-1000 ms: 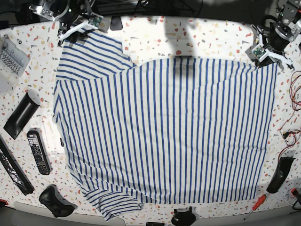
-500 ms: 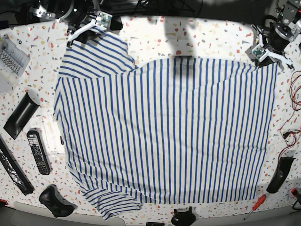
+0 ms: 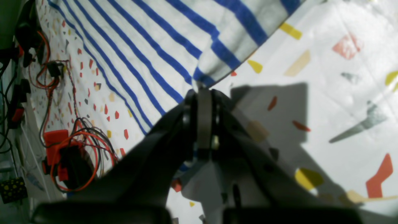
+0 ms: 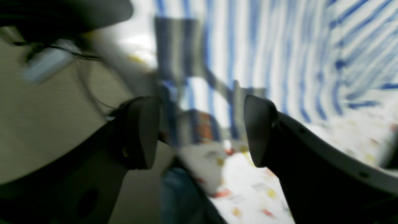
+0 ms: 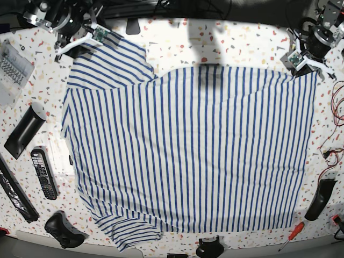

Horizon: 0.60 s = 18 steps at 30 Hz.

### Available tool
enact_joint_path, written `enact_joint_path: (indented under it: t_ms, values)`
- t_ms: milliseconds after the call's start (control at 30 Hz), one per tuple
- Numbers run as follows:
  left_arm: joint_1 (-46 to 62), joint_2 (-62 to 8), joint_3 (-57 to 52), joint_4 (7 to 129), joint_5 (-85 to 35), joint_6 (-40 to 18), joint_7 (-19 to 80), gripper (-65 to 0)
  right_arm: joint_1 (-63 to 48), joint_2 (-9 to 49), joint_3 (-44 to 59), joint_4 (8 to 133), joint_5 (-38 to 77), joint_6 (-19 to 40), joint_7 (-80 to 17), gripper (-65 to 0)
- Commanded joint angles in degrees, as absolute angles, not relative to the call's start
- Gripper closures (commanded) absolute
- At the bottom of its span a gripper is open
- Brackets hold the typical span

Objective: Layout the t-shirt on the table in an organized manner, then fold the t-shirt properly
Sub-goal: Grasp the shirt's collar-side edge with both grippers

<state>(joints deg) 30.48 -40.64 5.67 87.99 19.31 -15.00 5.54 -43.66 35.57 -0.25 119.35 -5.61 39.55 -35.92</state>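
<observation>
Centre of base view: t-shirt (image 5: 188, 150) spread near-flat on bench (image 5: 172, 40). Upper right: left gripper (image 5: 304, 63), fingers clamped on hem corner. Upper left: right gripper (image 5: 80, 40), fingers wide apart, empty, by sleeve. Layout approx. done; folding not begun.

Your widest bare stretch of desk (image 5: 177, 45) runs along the far edge, between the two arms. The t-shirt (image 5: 188, 150) covers the middle. On the right-arm side a remote (image 5: 44, 173), a black bar (image 5: 22, 134) and a game controller (image 5: 63, 230) crowd the margin. On the other side lie red wires (image 5: 336, 107) and a screwdriver (image 5: 291, 236).
</observation>
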Motion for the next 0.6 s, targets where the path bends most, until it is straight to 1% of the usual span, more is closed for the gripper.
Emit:
enact_joint_path:
  t_ms: [0, 200, 367, 567]
  values:
    - [31.14, -41.12, 5.82, 87.42, 19.86, -17.08, 8.91, 0.0, -43.7, 36.18, -0.03, 120.18, -3.79, 40.0, -34.83, -40.4]
    - [31.11, -41.12, 5.82, 87.42, 19.86, -17.08, 8.88, 0.0, -43.64, 36.18, -0.01, 119.39, -3.03, 40.0, -34.48, -40.4]
    - [31.11, -41.12, 5.82, 87.42, 19.86, -17.08, 8.88, 0.0, -43.59, 36.18, -0.01, 116.11, -9.63, 39.33, -30.83, -40.4]
    - [31.11, -41.12, 5.82, 87.42, 19.86, -17.08, 8.88, 0.0, -43.48, 36.18, -0.01, 115.74, -10.37, 38.72, -29.93, -40.3]
